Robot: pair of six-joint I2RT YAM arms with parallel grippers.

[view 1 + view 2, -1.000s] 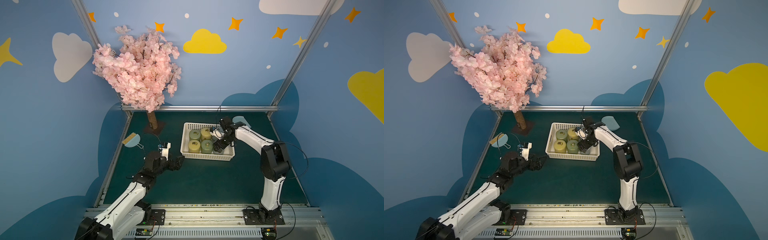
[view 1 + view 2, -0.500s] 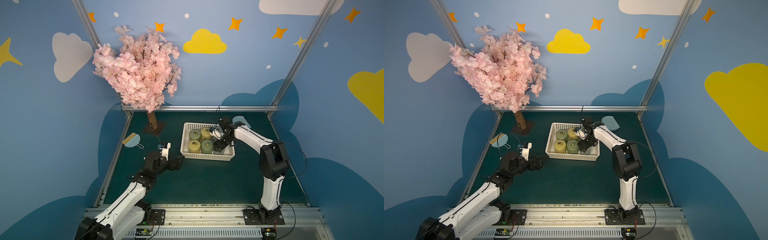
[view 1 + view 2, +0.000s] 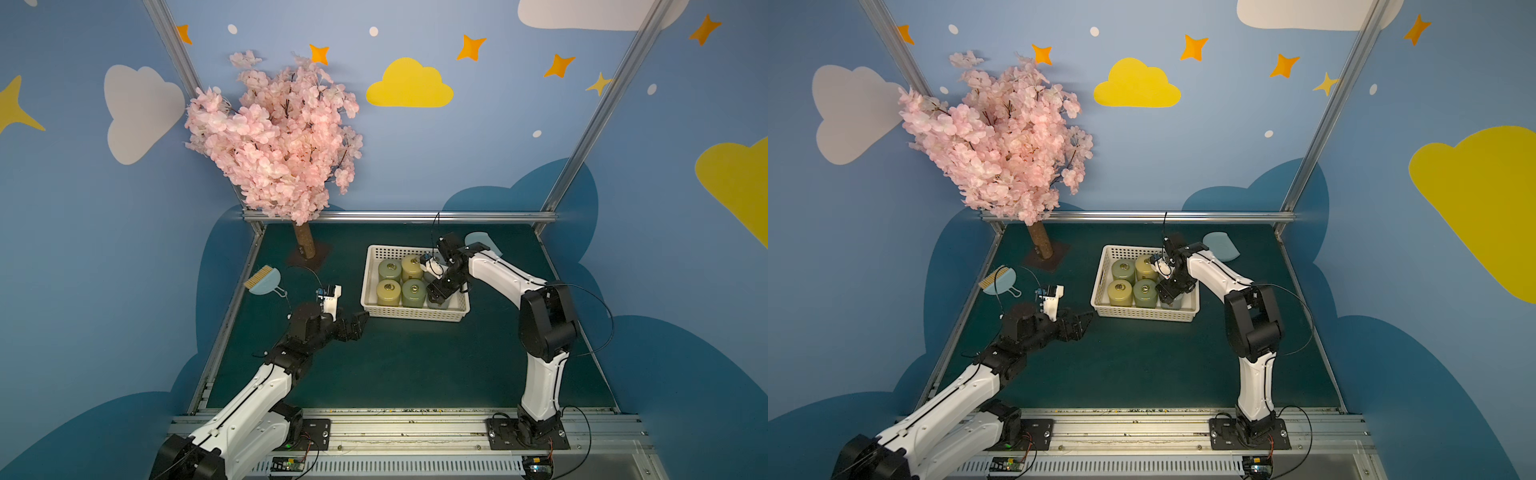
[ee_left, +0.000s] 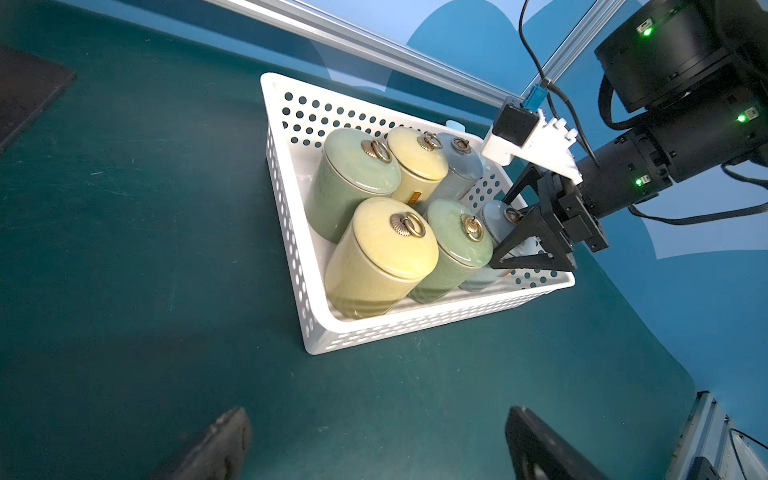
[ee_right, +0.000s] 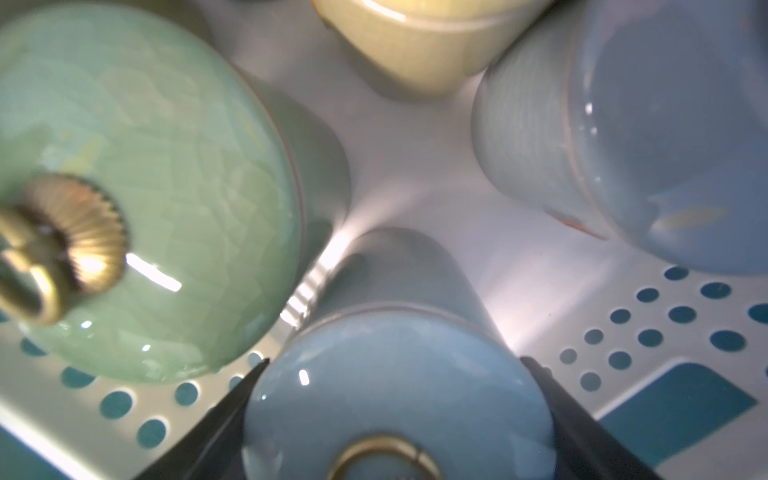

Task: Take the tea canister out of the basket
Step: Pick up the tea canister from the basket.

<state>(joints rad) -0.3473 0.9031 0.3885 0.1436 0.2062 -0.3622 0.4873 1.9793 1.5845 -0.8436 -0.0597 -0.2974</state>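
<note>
Grasping inside the white basket (image 3: 415, 314), near corner on the right arm's side: pinching the pale-blue tea canister (image 5: 395, 399) by its lid, right gripper (image 4: 500, 230) jaws partway open, touching both sides. Hovering left gripper (image 3: 355, 326) wide open, empty. Next, probably: lifting straight, clearing the green canister (image 5: 145, 187).

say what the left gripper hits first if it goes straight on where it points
Likely the left gripper meets the near wall of the basket first, though depth is unclear.
</note>
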